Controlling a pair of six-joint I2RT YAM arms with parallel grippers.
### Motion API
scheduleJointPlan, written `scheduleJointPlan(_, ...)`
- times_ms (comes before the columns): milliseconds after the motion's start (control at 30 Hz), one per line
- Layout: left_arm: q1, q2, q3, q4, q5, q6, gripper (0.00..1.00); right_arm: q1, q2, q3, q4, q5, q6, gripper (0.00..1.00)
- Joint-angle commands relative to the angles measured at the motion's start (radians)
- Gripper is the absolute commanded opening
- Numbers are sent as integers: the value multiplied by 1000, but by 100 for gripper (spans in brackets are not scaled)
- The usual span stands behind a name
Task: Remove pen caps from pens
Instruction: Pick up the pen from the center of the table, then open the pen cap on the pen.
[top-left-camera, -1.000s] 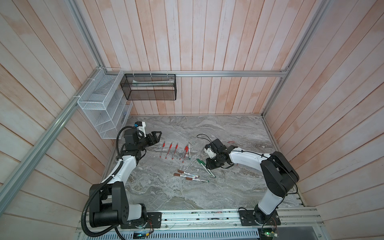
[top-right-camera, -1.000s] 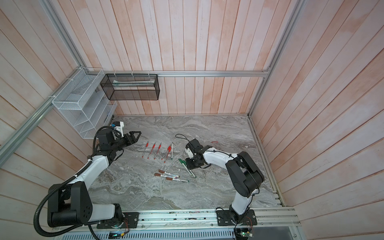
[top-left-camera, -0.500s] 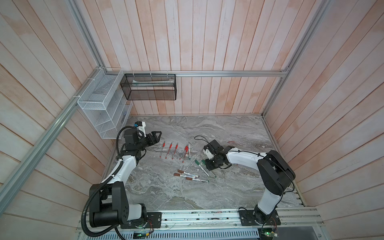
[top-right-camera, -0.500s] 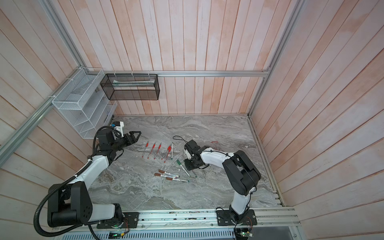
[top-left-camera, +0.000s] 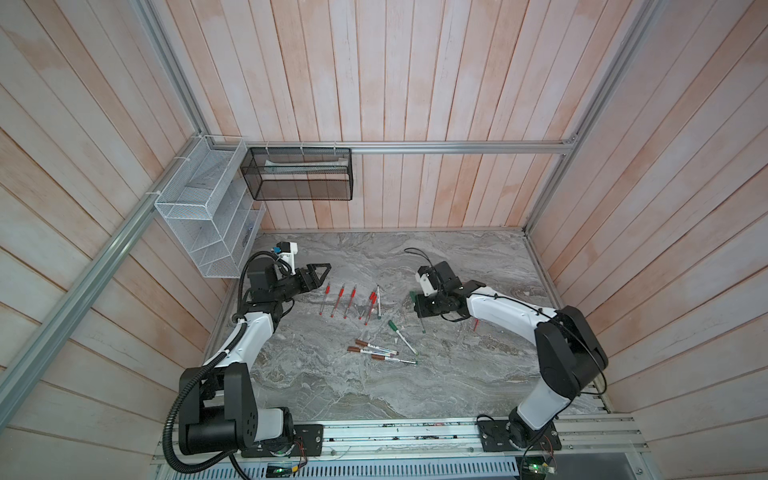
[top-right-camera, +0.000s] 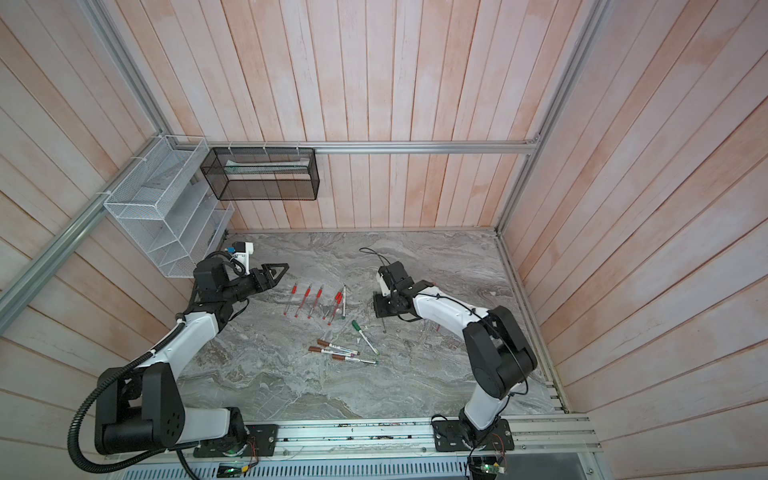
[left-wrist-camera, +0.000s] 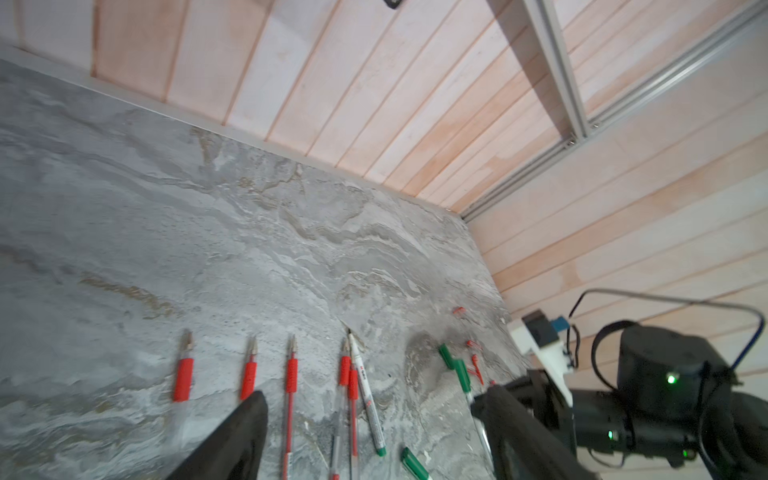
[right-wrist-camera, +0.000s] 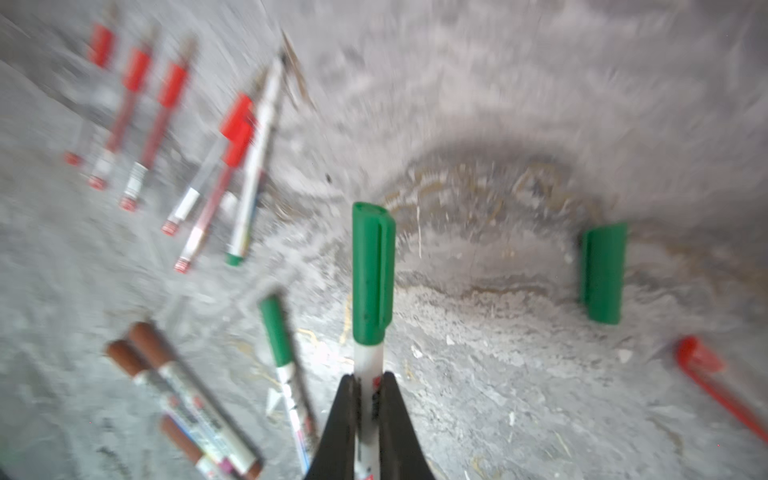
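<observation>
Pens (top-left-camera: 371, 352) lie scattered mid-surface (top-left-camera: 457, 374), and your right fingers (right-wrist-camera: 338, 428) are clamped on one: a white-barrelled marker (right-wrist-camera: 368, 365) with its green cap (right-wrist-camera: 372, 270) on. It sticks straight out past the fingertips, cap leading. In both top views its long axis runs from the back wall (top-left-camera: 415, 104) toward the front rail (top-left-camera: 415, 432), cap end farthest back. You'll see print on the barrel, but it's too blurred to read. Your left fingers (left-wrist-camera: 232, 440) stand wide apart, holding nothing, just beside the row of red pens (top-left-camera: 340, 300), whose tips point to the back wall.
</observation>
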Motion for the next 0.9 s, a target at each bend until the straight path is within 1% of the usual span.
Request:
scheduleJointPlan(0, -44, -7, -27, 117, 163, -39, 83, -27, -124, -71, 361, -136, 201, 0)
scheduleJointPlan(100, -97, 10, -35, 196, 233, -109, 83, -35, -173, -168, 650, -188, 356, 0)
scheduleJointPlan(200, -163, 27, -69, 305, 293, -144, 82, -27, -164, -246, 919, -226, 494, 0)
scheduleJointPlan(300, -239, 53, -47, 289, 332, -149, 77, -15, -116, -307, 1121, -241, 621, 0)
scheduleJointPlan(400, -299, 77, -24, 267, 355, -152, 77, -9, -74, -355, 1287, -273, 707, 0)
scheduleJointPlan(500, -325, 98, -26, 287, 338, -154, 74, 11, -49, -381, 1369, -266, 744, 0)
scheduleJointPlan(567, -335, 104, -12, 250, 318, -137, 70, 24, -31, -377, 1384, -267, 766, 0)
scheduleJointPlan(633, -343, 105, -7, 226, 312, -115, 69, 39, -12, -375, 1420, -271, 785, 0)
scheduleJointPlan(733, -354, 111, -8, 202, 275, -79, 64, 57, 21, -356, 1436, -283, 790, 0)
scheduleJointPlan(800, -356, 113, 10, 168, 255, -82, 61, 66, 46, -343, 1446, -287, 806, 0)
scheduleJointPlan(867, -357, 110, 17, 165, 259, -92, 59, 71, 67, -334, 1475, -295, 824, 0)
